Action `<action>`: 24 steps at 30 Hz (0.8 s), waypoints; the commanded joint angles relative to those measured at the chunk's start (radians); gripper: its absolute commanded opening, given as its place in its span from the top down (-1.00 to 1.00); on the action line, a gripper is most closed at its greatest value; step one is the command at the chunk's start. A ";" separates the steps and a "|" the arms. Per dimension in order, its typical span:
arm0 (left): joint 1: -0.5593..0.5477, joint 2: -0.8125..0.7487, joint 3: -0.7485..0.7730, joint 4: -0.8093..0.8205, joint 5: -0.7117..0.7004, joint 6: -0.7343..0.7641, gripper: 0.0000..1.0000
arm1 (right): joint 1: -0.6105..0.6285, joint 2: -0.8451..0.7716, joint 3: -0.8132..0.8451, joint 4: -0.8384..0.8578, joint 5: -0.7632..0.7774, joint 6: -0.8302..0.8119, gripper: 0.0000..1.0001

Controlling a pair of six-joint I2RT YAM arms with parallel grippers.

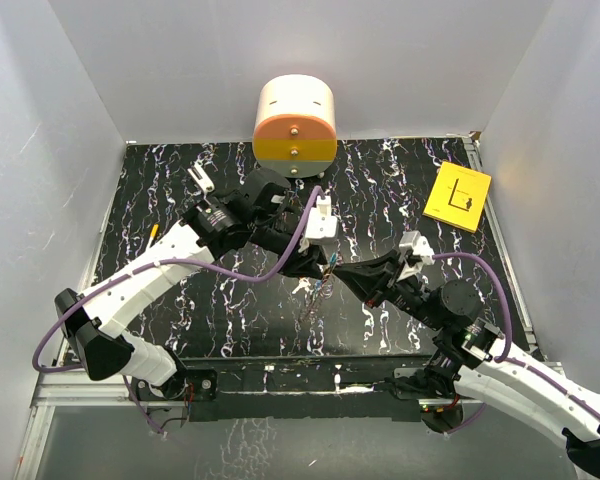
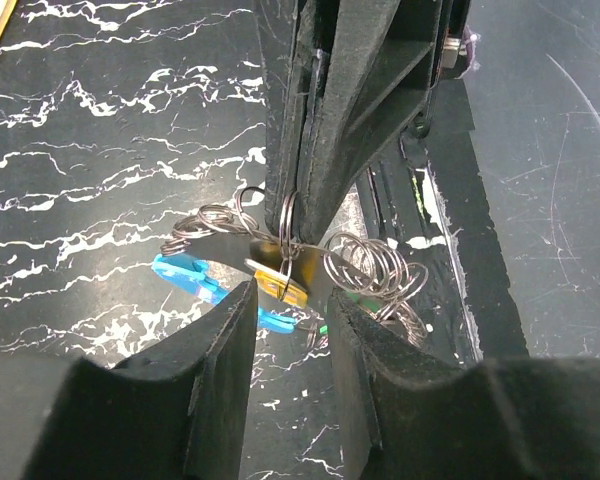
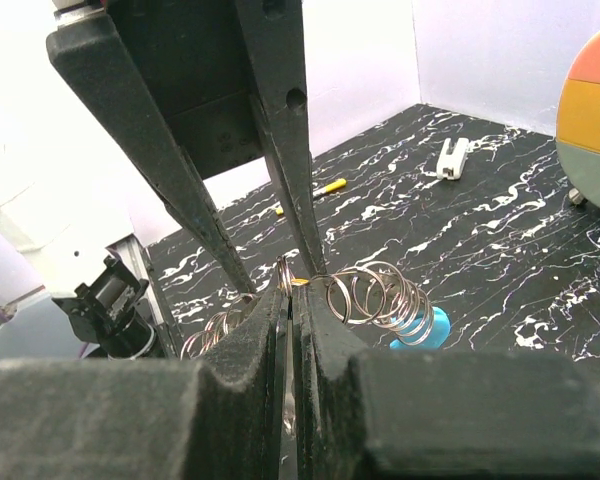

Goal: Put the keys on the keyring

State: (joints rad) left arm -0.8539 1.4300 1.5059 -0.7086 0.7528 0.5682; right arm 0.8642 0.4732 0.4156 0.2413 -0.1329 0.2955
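Both grippers meet above the middle of the table. My right gripper [image 1: 340,272] [image 3: 295,300] is shut on a thin steel keyring [image 3: 283,268], which stands upright between its pads [image 2: 298,215]. My left gripper [image 1: 323,267] [image 2: 287,300] has its jaws a key's width apart, with a yellow-headed key [image 2: 276,280] just beyond the tips. The ring passes through that key's head. A coil of several linked rings [image 2: 375,275] [image 3: 375,295] hangs beside it. A blue key [image 2: 185,272] [image 3: 430,325] and a bit of a green key [image 2: 326,327] lie below. No red key shows.
A cream and orange drum [image 1: 295,120] stands at the back centre. A yellow booklet [image 1: 458,197] lies at the back right. A white clip [image 1: 202,180] [image 3: 450,157] and a small yellow stick [image 1: 153,232] lie at the left. White walls enclose the black marbled table [image 1: 400,200].
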 commanded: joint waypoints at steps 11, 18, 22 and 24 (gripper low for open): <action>-0.022 0.013 0.043 0.029 -0.017 0.008 0.53 | 0.005 0.010 0.016 0.150 0.002 0.030 0.84; -0.026 0.006 0.036 0.011 -0.019 0.034 0.98 | 0.005 -0.003 0.011 0.150 0.021 0.042 0.84; -0.029 0.005 0.036 0.005 -0.025 0.048 1.00 | 0.005 0.002 0.016 0.143 0.050 0.069 0.84; -0.031 0.006 0.036 0.007 -0.040 0.050 1.00 | 0.006 0.010 0.018 0.148 0.055 0.087 0.84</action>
State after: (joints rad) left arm -0.8688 1.4502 1.5131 -0.6849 0.6987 0.5987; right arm 0.8642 0.4908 0.4149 0.2573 -0.1131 0.3439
